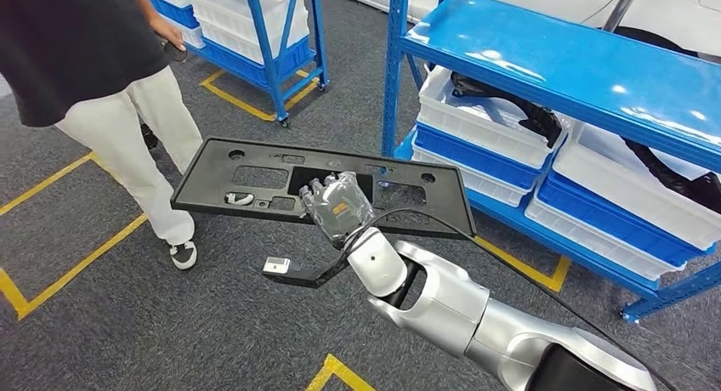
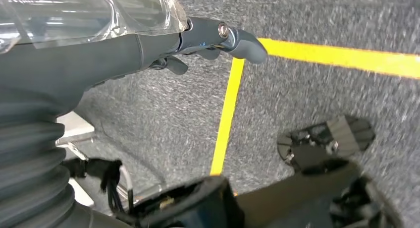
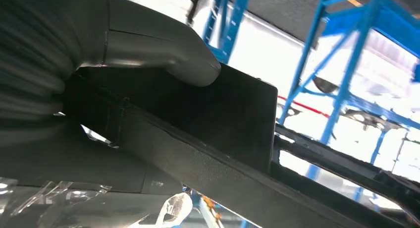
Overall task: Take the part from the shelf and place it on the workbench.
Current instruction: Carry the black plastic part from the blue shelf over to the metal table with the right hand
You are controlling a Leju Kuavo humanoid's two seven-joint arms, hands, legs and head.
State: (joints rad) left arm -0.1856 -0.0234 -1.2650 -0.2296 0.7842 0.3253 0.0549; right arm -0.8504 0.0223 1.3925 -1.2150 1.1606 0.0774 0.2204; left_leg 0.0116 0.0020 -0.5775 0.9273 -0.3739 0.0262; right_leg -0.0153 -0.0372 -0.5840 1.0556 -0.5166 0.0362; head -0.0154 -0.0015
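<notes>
Holding a long, flat black plastic part (image 1: 319, 187) out over the grey carpet (image 1: 212, 323), the robot's right hand (image 1: 337, 206) grips it near the middle of its near edge. That hand is wrapped in clear plastic, and its fingers lie over the part's top face. In the right wrist view the thick grey thumb (image 3: 163, 52) presses flat on the dark face of the part (image 3: 228, 114), so the hand is clamped on it. The part is in the air and roughly level, clear of the blue shelf (image 1: 561, 68), which stands just beside the part's far end. White and blue bins (image 1: 493, 140) on the shelf's lower level hold other black pieces.

A person (image 1: 110, 85) in a dark top and pale trousers stands near the opposite end of the part, one white shoe on the carpet. Beyond the person, farther from the part, is a second blue shelf (image 1: 272, 34) with white bins. Yellow tape lines (image 1: 68, 246) cross the carpet below the part, and a small white tag (image 1: 276, 265) is held above the carpet just under the part's near edge.

The left hand (image 2: 208, 44) shows in the left wrist view above carpet and yellow tape (image 2: 228, 109); its fingers are open with nothing in them
</notes>
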